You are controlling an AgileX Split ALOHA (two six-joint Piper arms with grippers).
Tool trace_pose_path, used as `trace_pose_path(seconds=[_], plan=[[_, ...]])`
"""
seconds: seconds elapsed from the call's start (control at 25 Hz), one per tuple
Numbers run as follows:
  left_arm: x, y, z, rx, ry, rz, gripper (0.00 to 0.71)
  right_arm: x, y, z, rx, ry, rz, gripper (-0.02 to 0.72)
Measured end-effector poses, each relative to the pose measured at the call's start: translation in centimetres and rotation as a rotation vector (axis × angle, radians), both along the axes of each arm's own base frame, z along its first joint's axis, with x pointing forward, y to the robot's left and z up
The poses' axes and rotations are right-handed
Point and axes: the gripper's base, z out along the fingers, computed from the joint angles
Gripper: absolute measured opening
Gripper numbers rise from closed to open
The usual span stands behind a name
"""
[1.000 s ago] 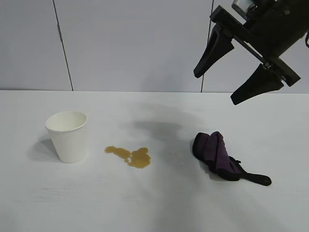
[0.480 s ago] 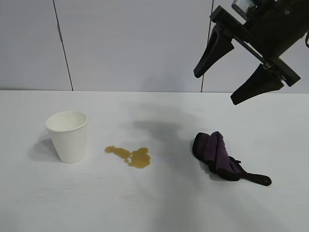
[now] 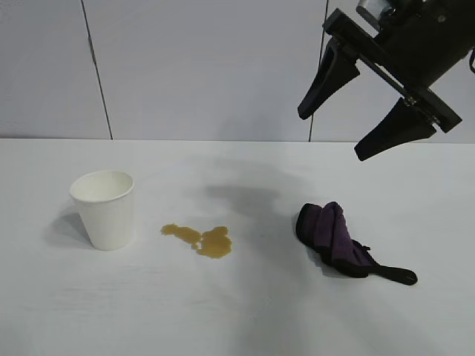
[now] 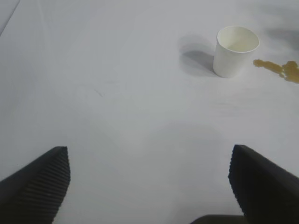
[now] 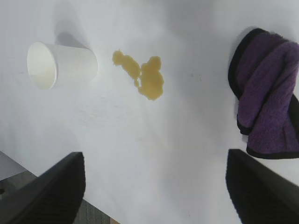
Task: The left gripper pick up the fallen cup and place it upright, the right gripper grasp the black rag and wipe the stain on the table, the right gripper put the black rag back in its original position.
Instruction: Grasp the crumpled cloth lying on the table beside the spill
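The white paper cup stands upright at the table's left; it also shows in the left wrist view and the right wrist view. The amber-brown stain lies just right of the cup and shows in the right wrist view too. The purple black-edged rag lies crumpled at the right, its thin tail toward the front right; the right wrist view shows it as well. My right gripper hangs open and empty high above the rag. My left gripper is open, empty, far from the cup.
A grey panelled wall rises behind the table's back edge. In the right wrist view a table edge and darker floor show below it.
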Motion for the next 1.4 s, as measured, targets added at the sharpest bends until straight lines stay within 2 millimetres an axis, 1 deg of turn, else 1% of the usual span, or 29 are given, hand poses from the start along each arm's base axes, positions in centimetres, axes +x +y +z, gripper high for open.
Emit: trace_pose_path(seconds=[0.2, 0.32, 1.4], plan=[[0.9, 0.0, -1.3, 0.000, 0.005, 0.001, 0.663, 0.0, 0.0, 0.0, -0.001, 0.000, 0.000, 0.566], [1.0, 0.0, -1.8, 0.000, 0.022, 0.001, 0.663, 0.0, 0.0, 0.0, -0.001, 0.000, 0.000, 0.566], [1.1, 0.0, -1.9, 0.000, 0.026, 0.000, 0.663, 0.0, -0.1, -0.1, -0.013, -0.001, 0.006, 0.566]])
